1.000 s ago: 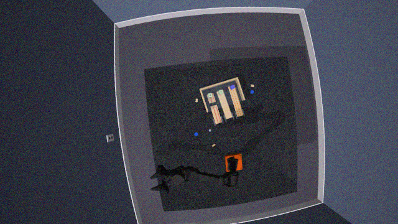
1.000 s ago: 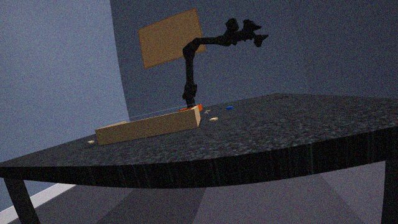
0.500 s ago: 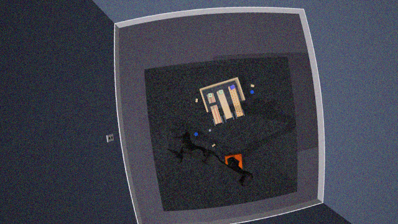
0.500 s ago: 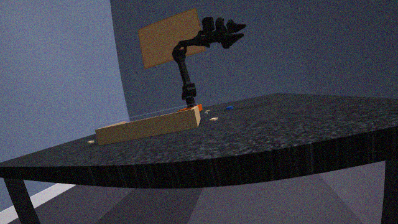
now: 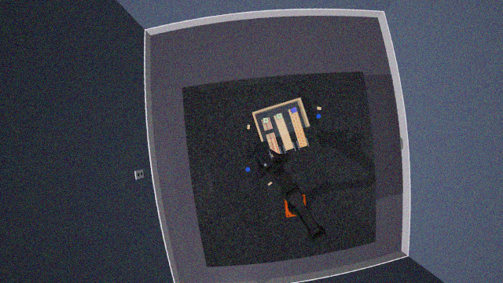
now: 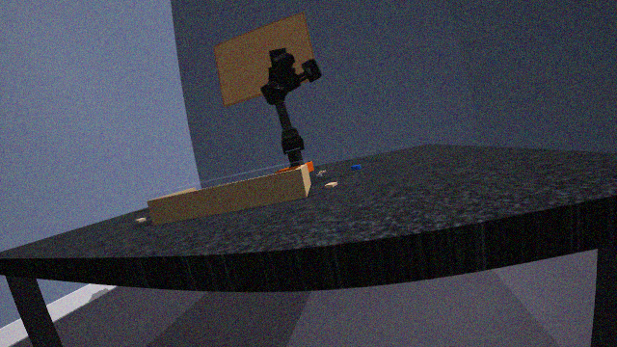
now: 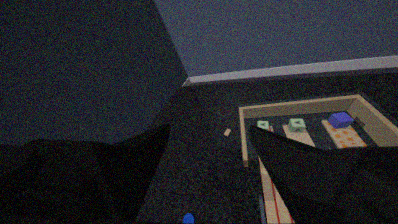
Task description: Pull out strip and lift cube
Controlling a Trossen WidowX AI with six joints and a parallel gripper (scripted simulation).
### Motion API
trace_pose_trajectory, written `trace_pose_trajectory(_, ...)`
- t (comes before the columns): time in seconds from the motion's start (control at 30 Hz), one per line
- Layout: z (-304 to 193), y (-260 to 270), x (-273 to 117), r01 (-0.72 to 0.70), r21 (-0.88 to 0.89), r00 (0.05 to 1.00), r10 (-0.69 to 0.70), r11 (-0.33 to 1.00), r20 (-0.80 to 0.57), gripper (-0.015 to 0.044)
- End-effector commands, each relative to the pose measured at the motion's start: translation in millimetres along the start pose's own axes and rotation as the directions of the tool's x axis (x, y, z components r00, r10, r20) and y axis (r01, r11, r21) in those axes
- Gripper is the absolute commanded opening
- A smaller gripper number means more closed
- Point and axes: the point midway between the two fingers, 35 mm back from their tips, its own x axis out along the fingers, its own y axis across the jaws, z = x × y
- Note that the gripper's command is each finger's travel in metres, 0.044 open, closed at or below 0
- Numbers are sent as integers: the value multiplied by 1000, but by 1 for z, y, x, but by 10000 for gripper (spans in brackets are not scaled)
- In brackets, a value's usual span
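Observation:
The left strip (image 5: 272, 143) (image 7: 270, 192) has red lines and is split by a gap; a pale green cube (image 5: 266, 120) (image 7: 262, 125) with a dark mark sits at its far end. The plain middle strip (image 5: 284, 134) shows no gap in the top view and bears another marked pale green cube (image 5: 279, 116) (image 7: 297, 124) at its far end. The orange-dotted right strip (image 5: 299, 131) (image 7: 345, 136) also looks unbroken and bears a blue cube (image 5: 294, 110) (image 7: 341, 120). My gripper (image 7: 209, 128) is open and empty, high above the table near the strips' near left side. Its right finger hides part of the strips in the wrist view.
A wooden enclosure (image 5: 277, 106) (image 6: 231, 200) (image 7: 243, 140) surrounds the strips' far ends; faint clear edges show above it in the exterior view. Blue discs (image 5: 247, 169) (image 5: 318, 116) and small tan blocks (image 5: 248, 126) (image 5: 319, 108) (image 5: 269, 183) lie outside it.

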Motion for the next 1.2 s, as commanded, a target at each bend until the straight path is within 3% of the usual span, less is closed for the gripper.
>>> trace_pose_trajectory(0.0, -16, -69, -30, 226, -66, 974, -227, 972, -10, 400)
trace_pose_trajectory(0.2, -49, -141, -74, 469, -141, 875, -480, 872, -61, 400)
trace_pose_trajectory(0.6, -51, -143, -76, 475, -144, 871, -487, 868, -63, 400)
trace_pose_trajectory(0.77, -51, -151, -66, 474, -162, 854, -497, 865, -153, 269)
trace_pose_trajectory(1.1, -67, -190, -19, 430, -218, 685, -474, 876, -553, 6)
trace_pose_trajectory(1.17, -71, -196, -11, 408, -234, 640, -459, 883, -617, 0)
